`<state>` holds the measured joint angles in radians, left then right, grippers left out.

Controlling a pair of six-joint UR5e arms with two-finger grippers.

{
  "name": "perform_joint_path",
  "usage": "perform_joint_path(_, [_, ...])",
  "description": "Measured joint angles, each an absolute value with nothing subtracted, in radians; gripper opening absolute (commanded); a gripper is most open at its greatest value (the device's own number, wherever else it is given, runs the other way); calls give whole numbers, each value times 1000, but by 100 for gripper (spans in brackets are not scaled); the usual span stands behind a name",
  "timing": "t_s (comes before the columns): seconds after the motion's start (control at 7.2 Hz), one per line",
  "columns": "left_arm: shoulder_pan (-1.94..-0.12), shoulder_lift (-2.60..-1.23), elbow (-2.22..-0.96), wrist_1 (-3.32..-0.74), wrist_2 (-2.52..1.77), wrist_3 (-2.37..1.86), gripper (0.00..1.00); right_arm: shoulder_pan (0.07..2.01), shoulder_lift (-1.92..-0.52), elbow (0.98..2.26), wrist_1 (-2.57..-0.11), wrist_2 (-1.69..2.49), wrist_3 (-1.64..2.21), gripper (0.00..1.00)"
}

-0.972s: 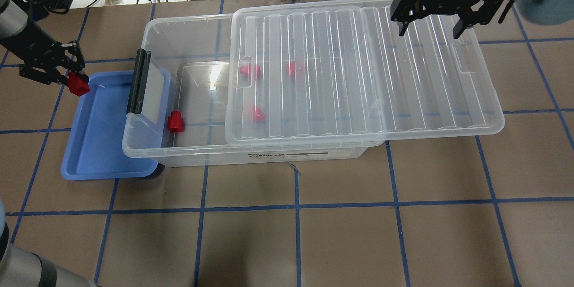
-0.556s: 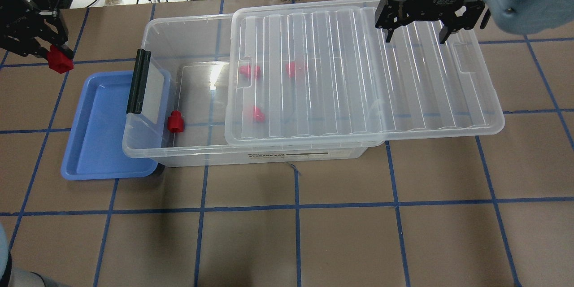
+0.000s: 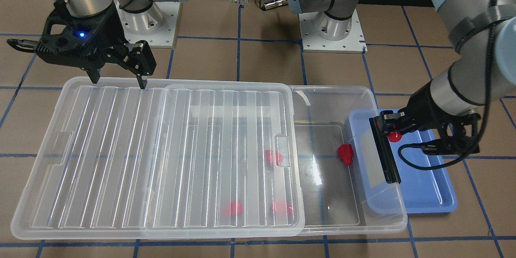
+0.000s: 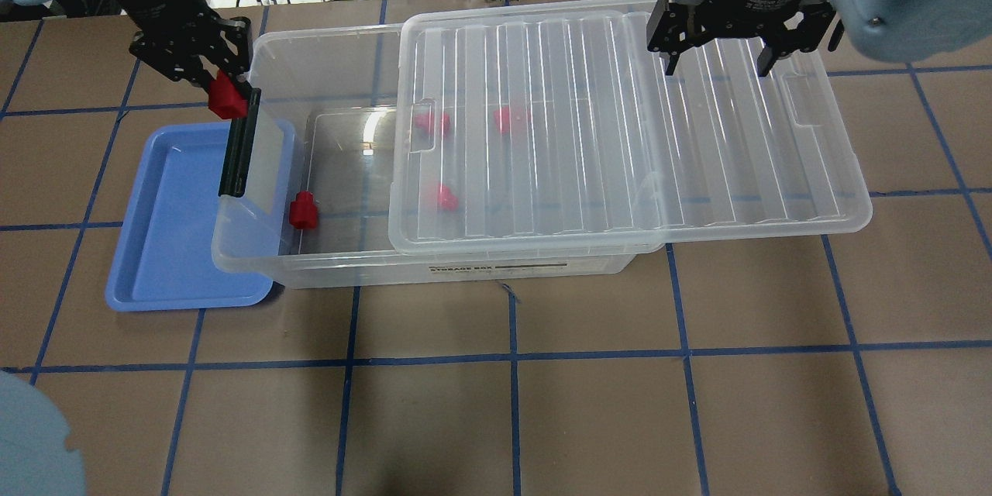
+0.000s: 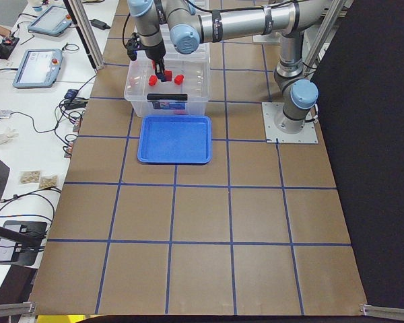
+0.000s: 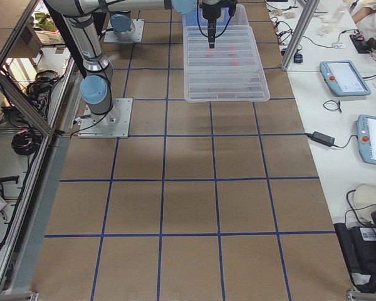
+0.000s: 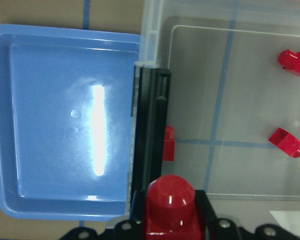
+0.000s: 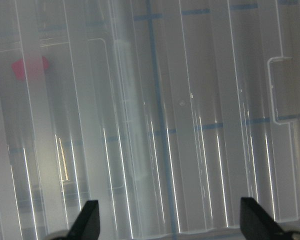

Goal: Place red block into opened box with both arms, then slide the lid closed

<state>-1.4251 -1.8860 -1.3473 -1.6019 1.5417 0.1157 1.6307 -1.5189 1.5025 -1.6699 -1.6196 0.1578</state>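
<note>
— Where is the red block point(image 4: 227, 102) sitting right now?

— It is hanging in the air, clamped in the left pincer point(image 4: 226, 93). It is hovering right over the black bar point(image 4: 239, 141) on the box's short rim. From the left wrist view I'm judging it is not yet over the opening.

— So how far along are they?

— Near the end of the placing, I'd say. Four blocks are already lying on the floor of the box point(image 4: 349, 270): one point(image 4: 303, 211) is resting in the uncovered end, close to the barred wall, and three are showing pink through the lid point(image 4: 620, 132). The blue tray point(image 4: 178, 248) beside the box is holding nothing that I can see. That is leaving the carry over the rim, the drop, and then the whole lid slide.

— What's the block looking like?

— Bright red, glossy plastic, chunky, with a rounded knob catching the light.

— And the lid?

— It is lying shifted off toward the robot's right, overhanging that short end. The box is running along the table's edge opposite the robot's bases.

— The other arm?

— The right pincer point(image 4: 717, 66) is hovering with its fingers apart over the lid, gripping nothing.
</note>
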Motion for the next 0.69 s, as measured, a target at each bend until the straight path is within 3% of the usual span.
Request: perform_joint_path(0.69, [-1502,-1938,-1572,-1335,1540,101,0,1628,-1516,1505,-1673,-1613,141,100])
